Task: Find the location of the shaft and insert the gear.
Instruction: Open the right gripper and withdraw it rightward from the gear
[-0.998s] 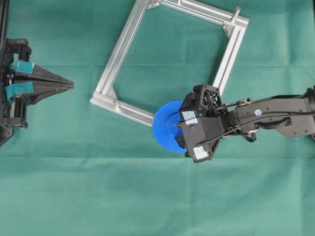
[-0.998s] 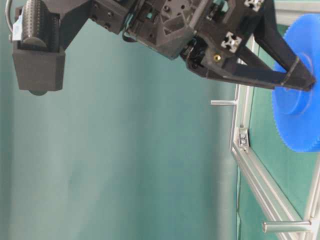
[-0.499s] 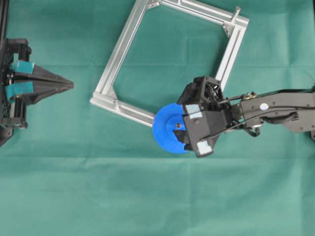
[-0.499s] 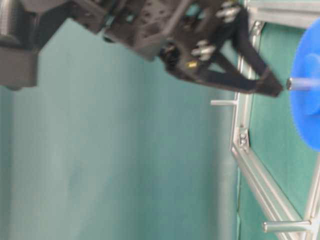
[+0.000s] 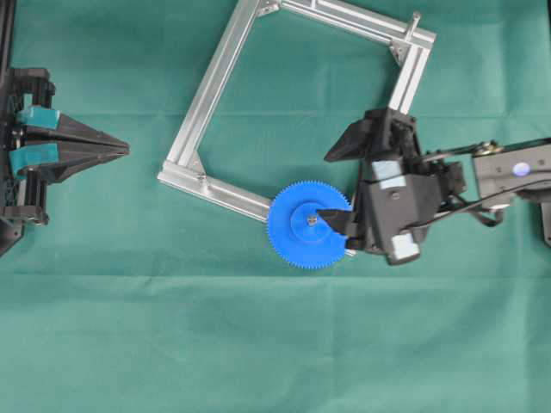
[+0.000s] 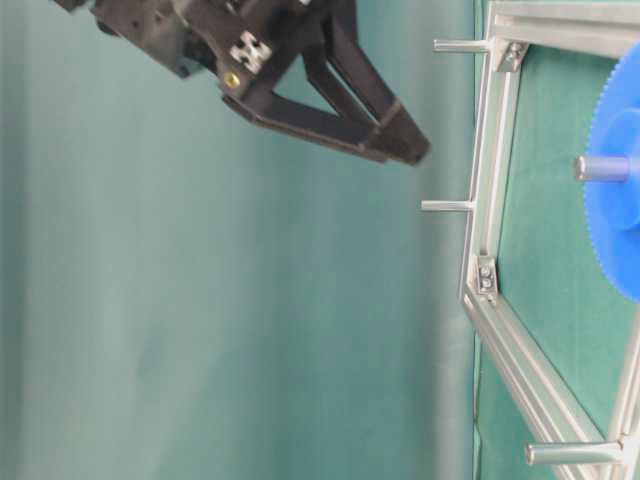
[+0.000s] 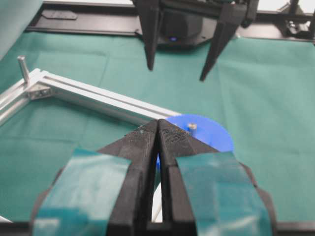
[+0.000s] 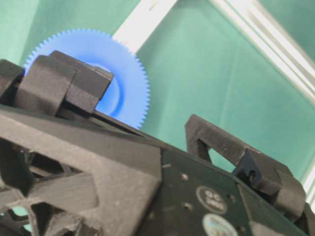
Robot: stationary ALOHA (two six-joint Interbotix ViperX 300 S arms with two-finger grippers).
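Note:
The blue gear [image 5: 303, 239] lies flat at the near corner of the aluminium frame [image 5: 209, 90], with the silver shaft [image 5: 312, 220] poking up through its centre hole. In the table-level view the shaft tip [image 6: 590, 167] stands out of the gear's hub [image 6: 625, 190]. My right gripper [image 5: 329, 185] is open and empty, raised off the gear and just to its right; it appears well clear of the gear in the table-level view [image 6: 408, 140]. My left gripper [image 5: 120, 151] is shut and empty at the far left. The left wrist view shows the gear [image 7: 211, 137] beyond its shut tips [image 7: 158, 123].
The frame carries upright metal pegs at its corners, one at the far right corner [image 5: 416, 19] and others in the table-level view [image 6: 445, 206] [image 6: 575, 453]. Green cloth [image 5: 258, 344] covers the table.
My right gripper opened and let go of the gear, then rose and drew back to the right. The gear stayed on the shaft. The left arm has not moved.

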